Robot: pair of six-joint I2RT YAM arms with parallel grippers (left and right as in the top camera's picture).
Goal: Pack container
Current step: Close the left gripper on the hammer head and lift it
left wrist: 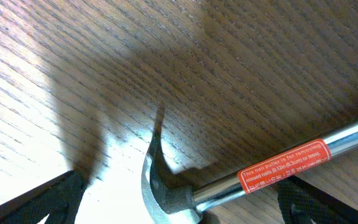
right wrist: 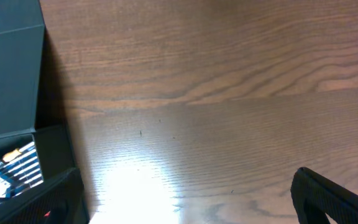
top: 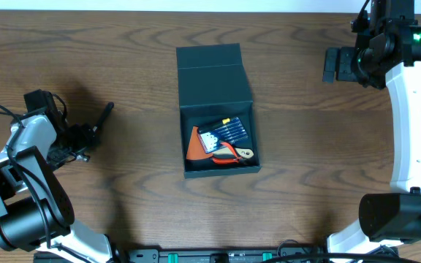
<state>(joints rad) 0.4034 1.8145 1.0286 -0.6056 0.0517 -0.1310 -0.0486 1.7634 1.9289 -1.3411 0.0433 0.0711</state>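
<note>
Left wrist view: the left claw stands spread as wide as it goes, its two black fingers showing only at the bottom corners. It grips nothing. A hammer lies on the wooden table in the gap between them. The curved steel head sits about midway, and the shiny shaft, with a red label wrapped round it, runs up to the right close by the right-hand finger. I cannot tell whether that finger touches the shaft. The claw's shadow falls across the wood grain above the head.

From overhead, this arm sits at the left of the table, well apart from the box. A dark rod pokes out past the claw, and I cannot make out what it is.

The right claw is also wide open and empty, with bare tabletop and a patch of glare between its fingers. The side of the box shows at the left edge of that view. From overhead, this claw hovers near the far right corner of the table, clear of the box.

The dark green box sits in the middle of the table, open, with its flap lid laid back flat towards the far edge. Inside are an orange piece, a row of thin dark tools with yellow tips and something with red handles.
</note>
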